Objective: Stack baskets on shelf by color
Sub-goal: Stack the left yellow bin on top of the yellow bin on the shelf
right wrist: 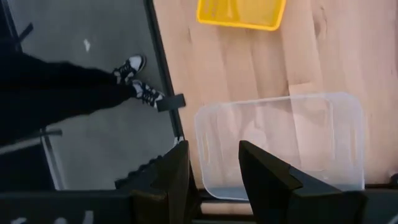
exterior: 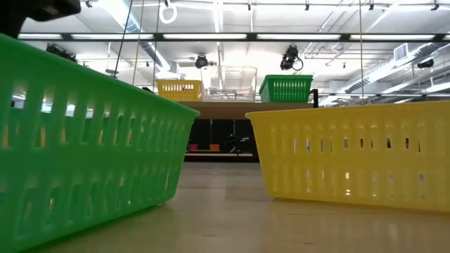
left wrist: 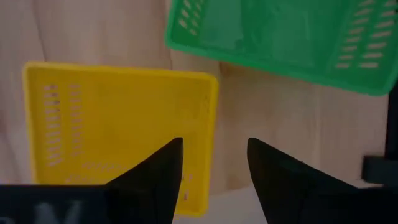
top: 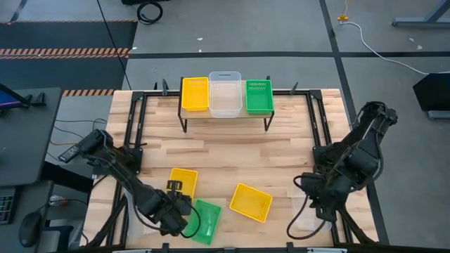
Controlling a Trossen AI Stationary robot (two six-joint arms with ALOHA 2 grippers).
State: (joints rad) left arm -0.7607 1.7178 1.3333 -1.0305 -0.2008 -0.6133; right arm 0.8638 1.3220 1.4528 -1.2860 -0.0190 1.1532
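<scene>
The shelf [top: 226, 114] holds a yellow basket [top: 195, 93], a clear basket [top: 225, 94] and a green basket [top: 259, 96] side by side. Flat on the table lie a yellow basket [top: 183, 181], a green basket [top: 204, 220], another yellow basket [top: 251, 202] and a clear basket [top: 304, 219]. My left gripper [left wrist: 214, 155] is open over the first yellow basket [left wrist: 118, 124], one finger over its inside and one outside its side wall [left wrist: 213, 118]. My right gripper [right wrist: 211, 158] is open above the clear basket [right wrist: 280, 143], its fingers high over an end wall [right wrist: 200, 149].
In the low view the green basket [exterior: 84, 147] and a yellow basket [exterior: 351, 154] stand close, with the shelf [exterior: 246, 109] far behind. Black frame rails [top: 316, 126] run along the table's sides. A person's legs and shoes [right wrist: 134, 81] are on the floor beyond the table's edge.
</scene>
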